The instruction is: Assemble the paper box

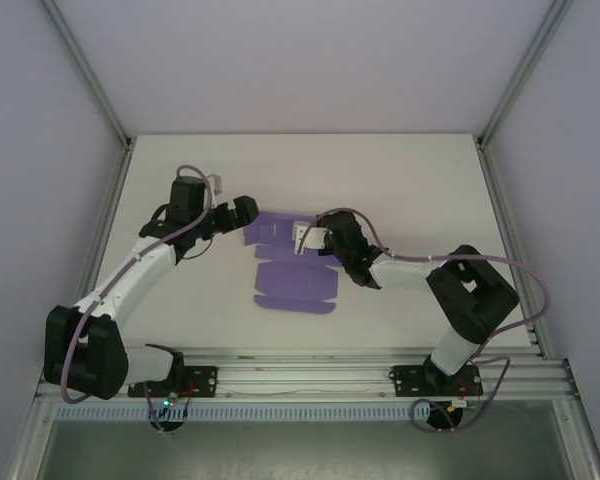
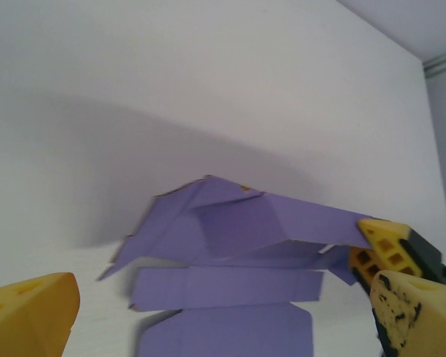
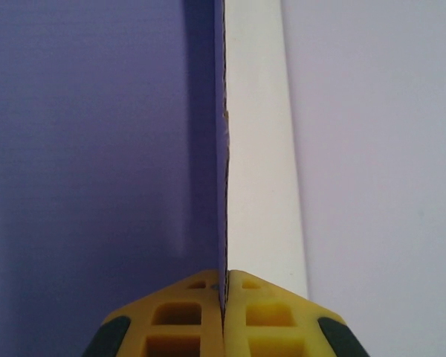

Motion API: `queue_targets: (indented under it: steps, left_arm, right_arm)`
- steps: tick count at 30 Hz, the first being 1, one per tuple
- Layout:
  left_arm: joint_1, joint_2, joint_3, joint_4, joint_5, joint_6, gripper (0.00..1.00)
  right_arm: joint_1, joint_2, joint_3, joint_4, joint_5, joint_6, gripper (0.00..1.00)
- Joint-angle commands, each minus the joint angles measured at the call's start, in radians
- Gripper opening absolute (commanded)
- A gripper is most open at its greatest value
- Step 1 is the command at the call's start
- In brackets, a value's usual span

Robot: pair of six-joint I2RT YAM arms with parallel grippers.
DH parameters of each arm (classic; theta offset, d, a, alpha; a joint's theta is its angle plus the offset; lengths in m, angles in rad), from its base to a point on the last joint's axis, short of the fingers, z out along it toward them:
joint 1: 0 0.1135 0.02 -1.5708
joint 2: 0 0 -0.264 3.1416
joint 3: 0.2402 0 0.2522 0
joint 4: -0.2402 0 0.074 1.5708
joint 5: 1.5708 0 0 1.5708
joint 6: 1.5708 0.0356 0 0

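Box [image 1: 295, 275]: lavender die-cut sheet with flaps and creases, unassembled, at mid-table [image 1: 410, 180] between the two arms. Near panels flat on the surface; far panel lifted off it. From the left wrist, box [image 2: 238, 230] with the raised panel tented above the flat flaps below. From the right wrist, box [image 3: 97, 149] with one panel edge-on and upright; pale strip alongside it, possibly the sheet's reverse face, too close to tell.

Right gripper [image 1: 302, 240]: at the sheet's far edge, closed on the lifted panel. Yellow pads [image 3: 197, 305] pressed together, paper pinched between them. Same gripper at the panel's right corner in the left wrist view.

Left gripper [image 1: 245, 212]: just beside the sheet's far-left corner, jaws spread wide, holding nothing. Fingers [image 2: 33, 312] at either side of the sheet, apart from it.
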Motion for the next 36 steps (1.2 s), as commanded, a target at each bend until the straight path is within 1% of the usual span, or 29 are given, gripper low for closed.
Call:
queue_targets:
  steps: [1, 3, 5, 6, 9, 13, 14, 17, 20, 23, 26, 29, 33, 36]
  left_arm:
    - [-0.031, 0.038, 0.064, 0.018, 0.050, 0.005, 1.00]
    - [-0.053, 0.066, 0.091, 0.011, 0.045, 0.014, 1.00]
    - [-0.075, 0.099, 0.117, 0.008, 0.046, 0.015, 0.98]
    - [-0.085, 0.114, 0.127, 0.009, 0.051, 0.016, 0.97]
    - [-0.110, 0.163, 0.164, 0.004, 0.074, 0.024, 0.90]
    - [-0.131, 0.212, 0.188, 0.011, 0.067, 0.024, 0.83]
    - [-0.132, 0.223, 0.196, 0.008, 0.059, 0.022, 0.81]
    - [-0.135, 0.243, 0.202, 0.012, 0.043, 0.010, 0.80]
    - [-0.137, 0.254, 0.193, 0.036, 0.056, -0.001, 0.77]
    - [-0.139, 0.264, 0.188, 0.062, 0.084, -0.014, 0.70]
    - [-0.141, 0.273, 0.178, 0.100, 0.106, -0.025, 0.67]
    - [-0.143, 0.287, 0.170, 0.128, 0.118, -0.057, 0.62]
    - [-0.145, 0.300, 0.154, 0.171, 0.155, -0.084, 0.59]
    - [-0.151, 0.296, 0.150, 0.155, 0.125, -0.086, 0.59]
  right_arm:
    - [0.011, 0.007, -0.032, 0.147, 0.057, -0.050, 0.00]
    - [0.011, 0.001, -0.045, 0.172, 0.061, -0.074, 0.00]
    - [0.019, -0.007, -0.035, 0.151, 0.089, -0.102, 0.00]
    - [0.020, -0.014, -0.034, 0.151, 0.091, -0.085, 0.00]
    - [0.021, -0.051, -0.028, 0.076, 0.074, -0.062, 0.00]
    - [0.020, -0.070, -0.043, 0.093, 0.050, -0.053, 0.00]
    - [0.020, -0.073, -0.046, 0.096, 0.044, -0.052, 0.00]
    - [0.021, -0.075, -0.042, 0.092, 0.043, -0.042, 0.00]
    - [0.020, -0.073, -0.042, 0.094, 0.041, -0.044, 0.00]
    - [0.020, -0.072, -0.042, 0.088, 0.037, -0.041, 0.00]
    - [0.020, -0.075, -0.044, 0.093, 0.026, -0.034, 0.00]
    - [0.020, -0.085, -0.042, 0.081, 0.020, -0.022, 0.00]
    - [0.021, -0.100, -0.045, 0.076, 0.003, 0.003, 0.00]
    - [0.021, -0.111, -0.045, 0.069, 0.002, 0.015, 0.00]
